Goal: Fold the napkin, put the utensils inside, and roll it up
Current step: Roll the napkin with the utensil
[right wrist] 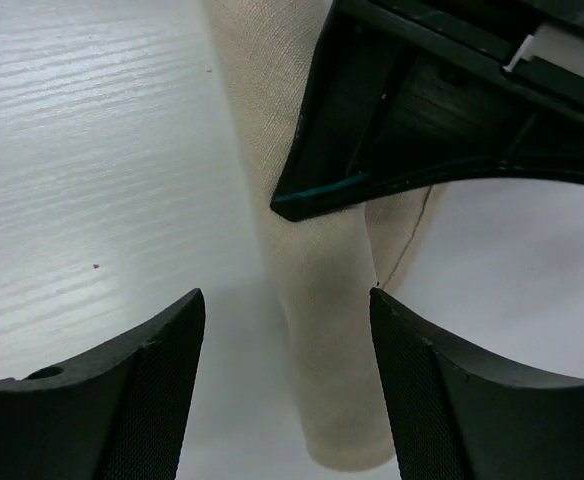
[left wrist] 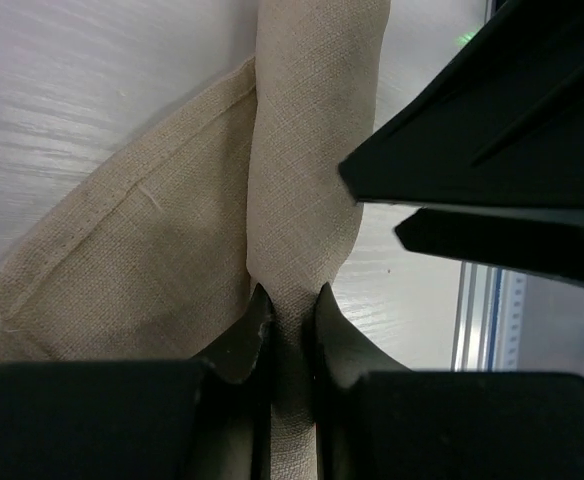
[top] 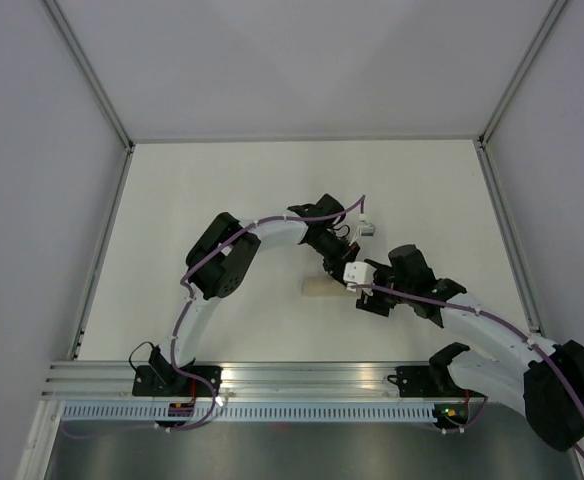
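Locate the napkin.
Mid-table in the top view, the rolled napkin is pinched in the left gripper, with the open right gripper straddling it.

White table, pale grey walls around it, ribbed aluminium rail along its near edge

Both your arms bent inward, pincers nearly meeting.
Your left pincer pinched tight on the napkin; your right pincer stood with jaws wide apart.
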Action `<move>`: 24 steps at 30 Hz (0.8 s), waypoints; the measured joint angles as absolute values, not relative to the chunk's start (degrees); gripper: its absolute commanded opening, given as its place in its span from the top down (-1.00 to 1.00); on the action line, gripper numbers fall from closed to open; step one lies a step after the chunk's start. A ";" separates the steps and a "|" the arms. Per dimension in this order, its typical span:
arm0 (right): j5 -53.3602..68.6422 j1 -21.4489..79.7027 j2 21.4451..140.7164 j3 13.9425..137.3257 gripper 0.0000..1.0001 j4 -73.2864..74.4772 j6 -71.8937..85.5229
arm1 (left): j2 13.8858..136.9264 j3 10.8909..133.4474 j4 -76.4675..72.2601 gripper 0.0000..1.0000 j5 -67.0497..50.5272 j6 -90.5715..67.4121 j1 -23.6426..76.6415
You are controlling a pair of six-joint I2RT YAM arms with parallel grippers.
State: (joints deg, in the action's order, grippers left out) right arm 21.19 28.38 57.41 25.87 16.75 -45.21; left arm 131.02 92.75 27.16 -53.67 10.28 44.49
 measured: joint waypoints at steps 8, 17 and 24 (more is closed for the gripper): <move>13.28 34.22 63.46 23.79 -0.39 7.90 -45.19 | 132.49 94.35 31.16 0.70 -55.88 9.13 44.49; 11.57 35.53 65.73 23.07 0.39 5.34 -45.39 | 133.05 94.72 32.73 0.18 -56.60 8.78 44.49; 11.60 35.53 65.76 23.09 0.56 5.65 -46.57 | 132.90 94.87 32.99 0.07 -56.42 8.64 44.42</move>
